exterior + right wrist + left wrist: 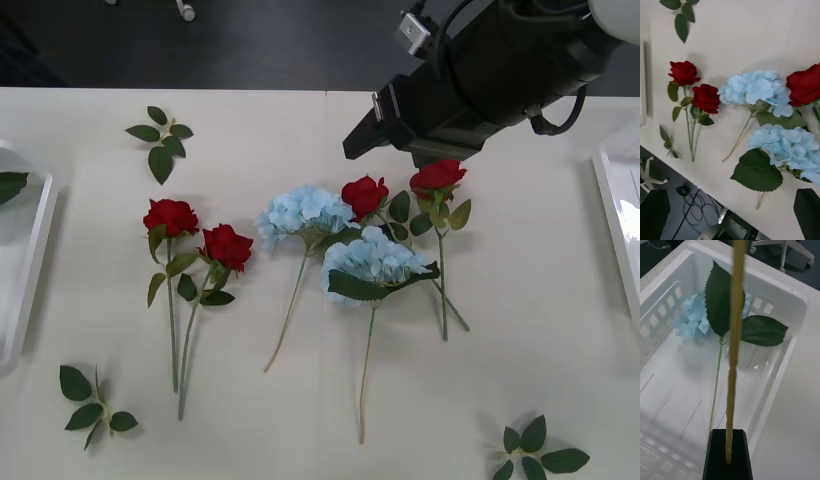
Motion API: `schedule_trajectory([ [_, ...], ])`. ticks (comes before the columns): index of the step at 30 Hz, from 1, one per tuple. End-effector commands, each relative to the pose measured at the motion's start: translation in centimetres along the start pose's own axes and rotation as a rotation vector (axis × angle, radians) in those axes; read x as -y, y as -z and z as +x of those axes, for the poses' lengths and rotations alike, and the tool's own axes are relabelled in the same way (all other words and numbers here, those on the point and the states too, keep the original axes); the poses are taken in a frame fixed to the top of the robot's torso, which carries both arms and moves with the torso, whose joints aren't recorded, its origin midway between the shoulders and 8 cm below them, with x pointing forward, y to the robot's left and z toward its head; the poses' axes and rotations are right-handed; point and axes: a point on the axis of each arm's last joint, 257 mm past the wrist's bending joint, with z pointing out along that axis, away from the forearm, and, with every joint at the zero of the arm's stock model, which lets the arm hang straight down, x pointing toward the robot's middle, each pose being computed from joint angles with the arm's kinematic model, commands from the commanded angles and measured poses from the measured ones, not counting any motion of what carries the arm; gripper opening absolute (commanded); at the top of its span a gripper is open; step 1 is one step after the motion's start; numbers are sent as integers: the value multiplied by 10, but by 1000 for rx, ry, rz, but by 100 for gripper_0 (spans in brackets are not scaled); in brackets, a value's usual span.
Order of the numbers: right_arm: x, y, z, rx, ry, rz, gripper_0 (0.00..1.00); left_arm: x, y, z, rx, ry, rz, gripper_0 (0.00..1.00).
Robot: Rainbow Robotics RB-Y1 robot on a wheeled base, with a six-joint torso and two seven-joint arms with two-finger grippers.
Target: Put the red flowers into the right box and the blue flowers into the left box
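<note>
Left gripper (pixel 728 455) pinches a blue hydrangea stem (pixel 735 333) over the left box (pixel 790 326). Right gripper (pixel 730 213), fingers spread, hovers above table's roses (pixel 226 245) and hydrangeas (pixel 372 258).

Red flowers (pixel 171 216), blue flowers (pixel 305 211), lying on table

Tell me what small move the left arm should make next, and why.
Probably open the left tool and let go. It is shut on the stem of a blue flower already held over the left box, so releasing should drop it in. The right tool hovers open over the table flowers.
</note>
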Motion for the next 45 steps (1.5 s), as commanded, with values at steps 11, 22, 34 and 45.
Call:
schedule_trajectory([
  [11, 128, -33, 7, 76, -224, 402, 97, -65, -68, 13, -145, -102, -189, 0],
  [22, 191, -48, 17, 71, -299, 500, 98, -60, -83, 30, -192, -99, -176, 23],
  [34, 219, -109, 29, 65, -235, 531, 98, -13, -64, 13, -201, -145, -94, 100],
  [45, 228, -134, 40, 36, -223, 513, 98, 32, -28, 6, -193, -219, -13, 100],
])
